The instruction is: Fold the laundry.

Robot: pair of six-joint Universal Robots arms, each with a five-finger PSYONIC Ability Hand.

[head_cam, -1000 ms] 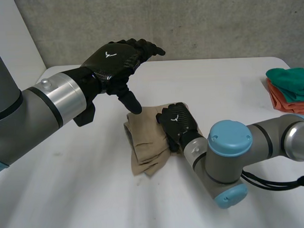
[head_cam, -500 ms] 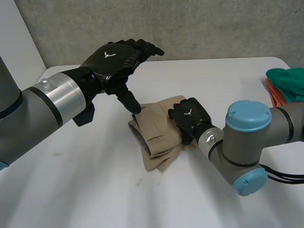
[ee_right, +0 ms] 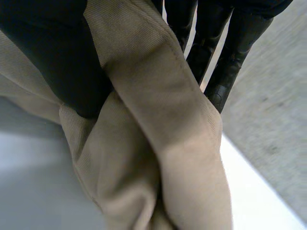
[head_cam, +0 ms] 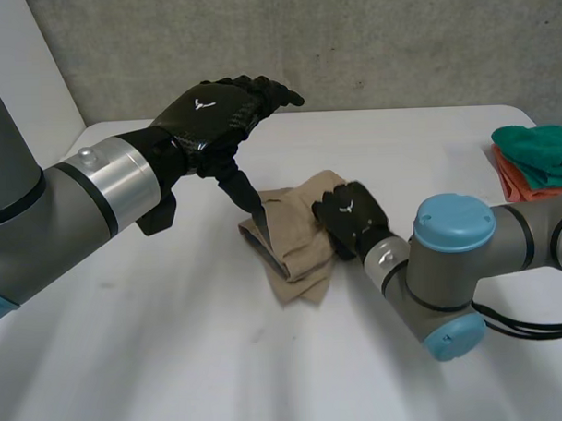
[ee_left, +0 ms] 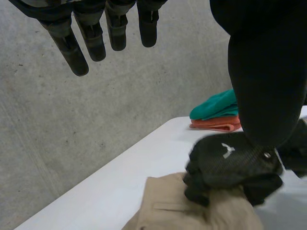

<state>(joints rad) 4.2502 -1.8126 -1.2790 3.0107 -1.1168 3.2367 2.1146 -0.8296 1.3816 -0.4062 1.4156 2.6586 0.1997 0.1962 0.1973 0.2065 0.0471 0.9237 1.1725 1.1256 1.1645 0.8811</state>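
Note:
A crumpled tan cloth point(head_cam: 296, 251) lies mid-table. My left hand point(head_cam: 208, 111) hovers over its left side, open, fingers straight and thumb point(ee_left: 261, 81) pointing down onto the cloth's left edge. My right hand point(head_cam: 349, 215) sits on the cloth's right edge, fingers curled. In the right wrist view a fold of the tan cloth point(ee_right: 158, 139) is pinched between its thumb point(ee_right: 57, 57) and fingers point(ee_right: 230, 43). In the left wrist view the right hand point(ee_left: 230, 160) rests on the tan cloth point(ee_left: 192, 211) just beyond my left thumb.
A stack of folded green and orange cloths point(head_cam: 538, 165) sits at the table's right edge, also behind the right hand as the green and orange stack point(ee_left: 218, 112). White table point(head_cam: 175, 343) stretches bare in front. A grey wall stands behind.
My right hand has pulled the cloth's right side to the right and closed its fingers on it; the cloth slid and bunched under the left thumb. The left hand barely moved.

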